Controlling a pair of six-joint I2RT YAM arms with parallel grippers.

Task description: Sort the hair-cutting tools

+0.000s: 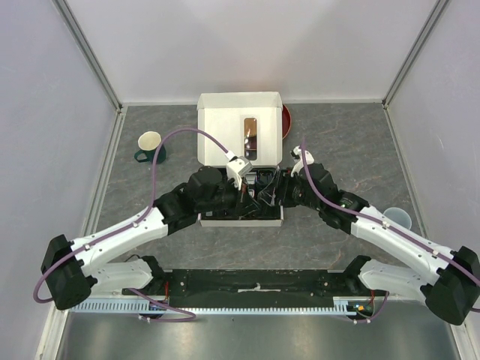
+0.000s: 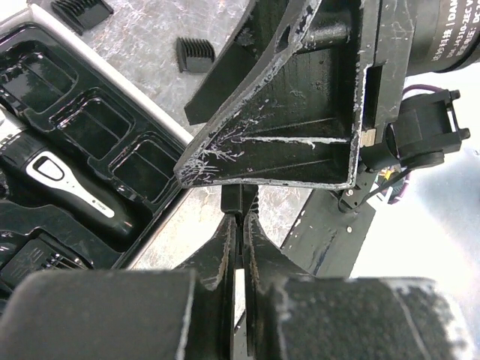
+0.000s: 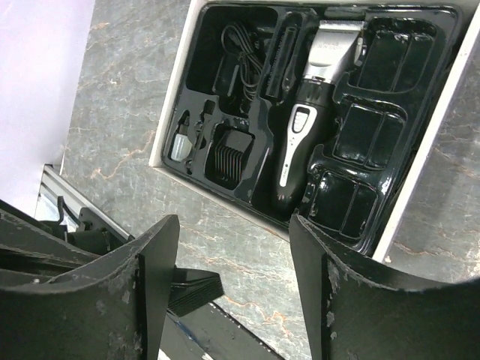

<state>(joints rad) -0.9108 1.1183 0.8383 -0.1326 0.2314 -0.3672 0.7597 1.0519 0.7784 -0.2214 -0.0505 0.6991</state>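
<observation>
Setting: robotics lab, enclosed test cell.
- Walls (image 1: 247,45): plain pale panels on three sides, no windows, no furnishings.
- Corner posts (image 1: 88,52): bare aluminium frame profiles.
- Tabletop (image 1: 352,142): grey marble-pattern sheet filling cell floor.
- Left arm (image 1: 112,244), right arm (image 1: 397,240): white-and-black, bolted side by side to black mounting rail (image 1: 255,281) at near edge.
- Purple cable (image 1: 156,176): exposed loop along left arm; same on right.
- Slotted cable duct (image 1: 225,306): runs along front, over bare metal sheet (image 1: 255,337).
- Loose props: green mug (image 1: 150,146), clear cup (image 1: 397,218).

Case (image 1: 244,220) mostly under arms, clipper (image 2: 71,184) head fully visible in right wrist view
</observation>
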